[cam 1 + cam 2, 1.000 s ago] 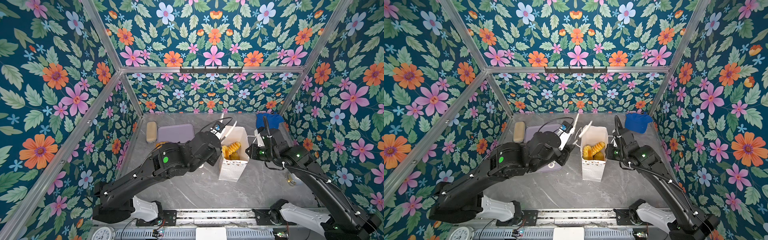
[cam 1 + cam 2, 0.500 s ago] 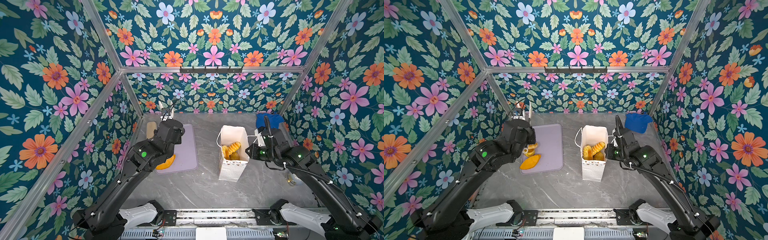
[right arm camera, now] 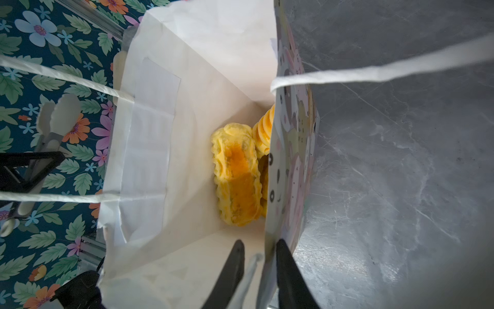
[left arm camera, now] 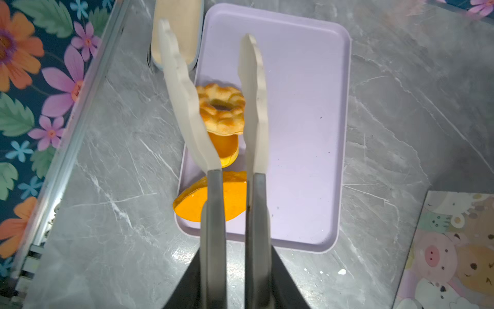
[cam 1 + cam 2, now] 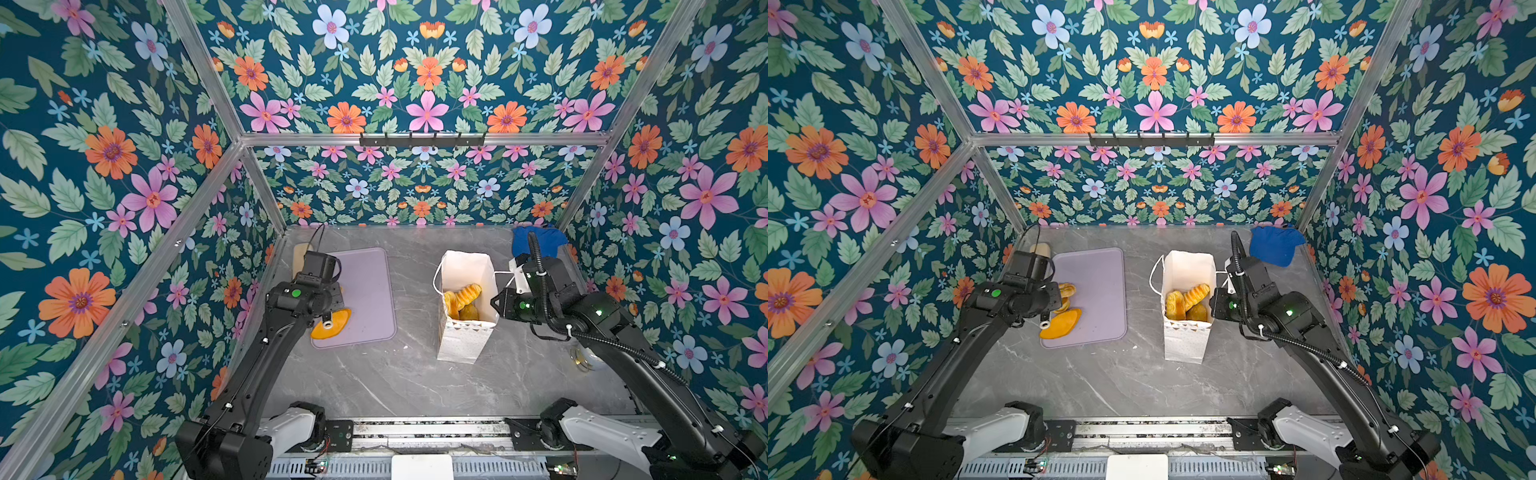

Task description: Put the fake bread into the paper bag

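Observation:
The white paper bag (image 5: 465,332) (image 5: 1185,340) stands upright at mid-table with ridged golden fake bread (image 3: 236,179) (image 5: 1185,301) inside. My right gripper (image 3: 260,248) (image 5: 496,301) is shut on the bag's right wall near the rim. My left gripper (image 4: 235,267) is shut on white-tipped tongs (image 4: 251,107). The tong tips stand apart on either side of a ring doughnut (image 4: 222,107) (image 5: 1068,289) on the lilac tray (image 4: 307,133) (image 5: 370,291). The doughnut rests on a small tart (image 4: 227,149). An orange oval bun (image 4: 192,206) (image 5: 332,326) lies closer, at the tray's edge.
A pale beige bar (image 4: 177,26) lies beside the tray's far corner by the left wall. A blue cap (image 5: 536,245) (image 5: 1275,245) sits in the back right corner. A small clear object (image 5: 584,357) rests by the right wall. Floral walls enclose three sides.
My left arm has swung from the bag's mouth back left to the tray, and the tongs now straddle the doughnut. The right gripper and the bag have not moved.

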